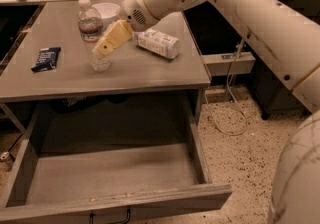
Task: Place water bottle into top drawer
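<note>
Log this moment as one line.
gripper: at water bottle | water bottle: upright on table | top drawer: open | placed: no

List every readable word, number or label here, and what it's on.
Nothing legible.
On the water bottle: label band too blurred.
On the lying bottle: printed label too blurred.
On the dark packet: print too blurred.
On the gripper, at the water bottle's lower right: none.

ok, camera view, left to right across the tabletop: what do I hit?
Dark snack packet → water bottle, upright, with the gripper overlapping its lower part → white-and-blue labelled bottle lying on its side. White bowl left out: it overlaps the water bottle.
</note>
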You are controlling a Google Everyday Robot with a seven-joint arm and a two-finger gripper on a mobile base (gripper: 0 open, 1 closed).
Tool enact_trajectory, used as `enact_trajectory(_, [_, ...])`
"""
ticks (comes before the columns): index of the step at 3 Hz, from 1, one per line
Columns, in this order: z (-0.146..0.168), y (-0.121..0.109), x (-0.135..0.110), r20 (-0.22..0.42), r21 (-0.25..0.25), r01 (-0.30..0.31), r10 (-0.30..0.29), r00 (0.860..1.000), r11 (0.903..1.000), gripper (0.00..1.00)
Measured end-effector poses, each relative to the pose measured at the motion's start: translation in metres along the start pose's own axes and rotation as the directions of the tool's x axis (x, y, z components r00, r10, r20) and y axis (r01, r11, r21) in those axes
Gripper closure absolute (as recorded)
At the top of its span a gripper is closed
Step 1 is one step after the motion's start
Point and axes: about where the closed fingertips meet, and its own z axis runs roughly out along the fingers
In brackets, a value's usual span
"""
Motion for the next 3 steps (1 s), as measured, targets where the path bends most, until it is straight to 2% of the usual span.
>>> enact_trajectory(2, [0.024,-0.023,0.001,0.018,-0.022,0.001,-0.001,1.000,0.9998,0.00])
enact_trajectory(3, [0.043,-0.033,-0.013,0.042,-0.045,0.013,-0.011,0.999,0.9989,0.00])
